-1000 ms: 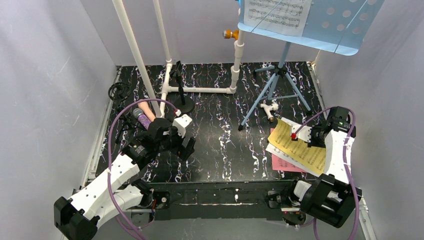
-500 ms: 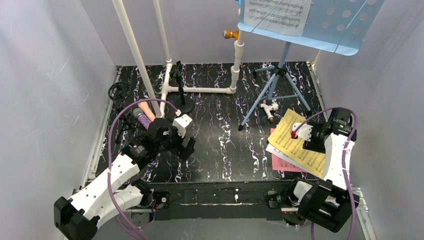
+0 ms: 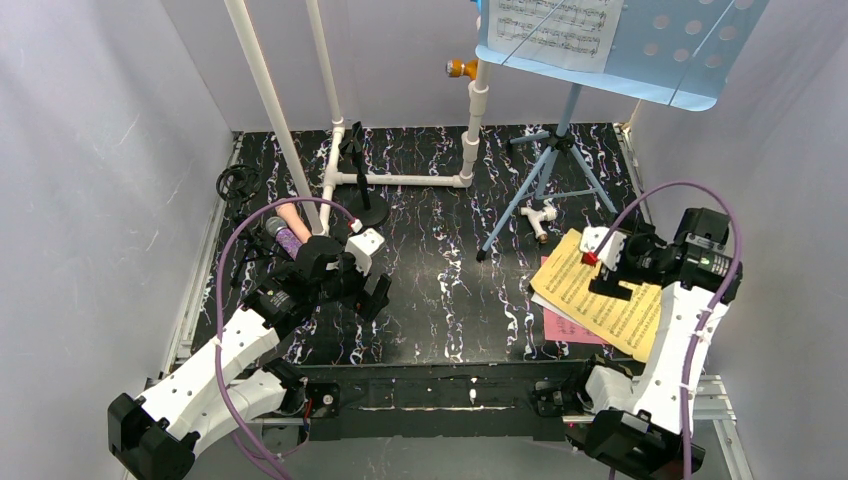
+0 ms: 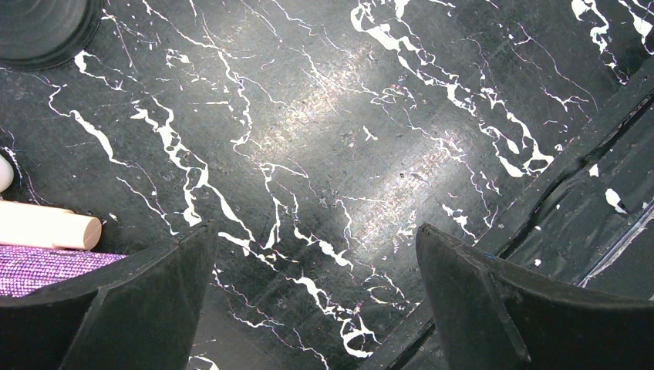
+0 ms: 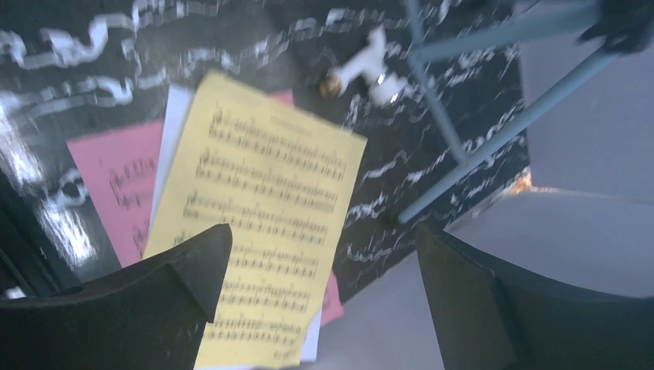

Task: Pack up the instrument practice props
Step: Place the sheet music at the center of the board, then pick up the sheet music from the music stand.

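With both wide and holding nothing, the right pincer (image 5: 322, 235) hangs over the yellow music sheet (image 5: 262, 200) lying on a pink page (image 5: 116, 185) on the desk (image 4: 347, 116), and the left pincer (image 4: 316, 231) hangs beside the purple microphone (image 4: 46, 266).

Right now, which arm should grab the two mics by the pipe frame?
Left. The open left gripper sits beside the purple microphone and pink microphone; the right gripper, also open, hangs across the table over the yellow sheet.

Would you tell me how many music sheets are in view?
4: a propped sheet on the blue stand, plus a yellow sheet, white sheet and pink sheet stacked at right; others may hide beneath.
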`<state>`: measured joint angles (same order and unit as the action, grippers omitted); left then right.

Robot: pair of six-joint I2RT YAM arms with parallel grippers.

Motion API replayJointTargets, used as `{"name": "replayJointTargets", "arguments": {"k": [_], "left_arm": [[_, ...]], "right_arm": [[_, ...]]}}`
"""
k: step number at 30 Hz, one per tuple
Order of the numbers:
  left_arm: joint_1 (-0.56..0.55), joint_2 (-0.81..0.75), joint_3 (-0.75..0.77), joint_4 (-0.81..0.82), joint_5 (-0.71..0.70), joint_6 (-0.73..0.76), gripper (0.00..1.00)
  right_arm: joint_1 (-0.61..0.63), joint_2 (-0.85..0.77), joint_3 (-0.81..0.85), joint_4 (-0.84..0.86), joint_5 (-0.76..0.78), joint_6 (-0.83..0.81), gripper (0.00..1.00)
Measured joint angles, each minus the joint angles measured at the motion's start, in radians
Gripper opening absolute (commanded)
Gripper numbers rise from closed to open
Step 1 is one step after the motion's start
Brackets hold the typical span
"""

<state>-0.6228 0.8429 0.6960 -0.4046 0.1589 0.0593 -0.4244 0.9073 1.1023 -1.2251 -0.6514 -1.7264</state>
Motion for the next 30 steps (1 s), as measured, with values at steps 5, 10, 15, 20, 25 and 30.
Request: {"name": "replayJointTargets", "arguments": {"k": [5, 10, 15, 20, 25, 30], "left_arm": [[0.0, 0.0, 0.0, 0.0, 0.0, 0.0, 1.0], [0.0, 0.004, 0.0, 0.0, 0.0, 0.0, 1.0], [0.0, 0.005, 0.0, 0.0, 0.0, 0.0, 1.0], [0.0, 0.007, 0.0, 0.0, 0.0, 0.0, 1.0], [0.0, 0.011, 0.0, -0.001, 0.0, 0.0, 1.0], [0.0, 0.012, 0.0, -0.001, 0.0, 0.0, 1.0]], "right_arm": [[0.002, 0.081, 0.218, -0.08, -0.231, 0.15, 0.98], [0.037, 0.196, 0.419, -0.04, -0.382, 0.424, 0.98], [0.152, 0.205, 0.446, 0.264, -0.409, 0.919, 0.98], [0.322, 0.237, 0.519, 0.509, -0.327, 1.304, 0.98], [0.48, 0.368, 0.719, 0.568, -0.157, 1.448, 0.98], [0.563, 0.423, 0.784, 0.597, 0.002, 1.528, 0.98]]}}
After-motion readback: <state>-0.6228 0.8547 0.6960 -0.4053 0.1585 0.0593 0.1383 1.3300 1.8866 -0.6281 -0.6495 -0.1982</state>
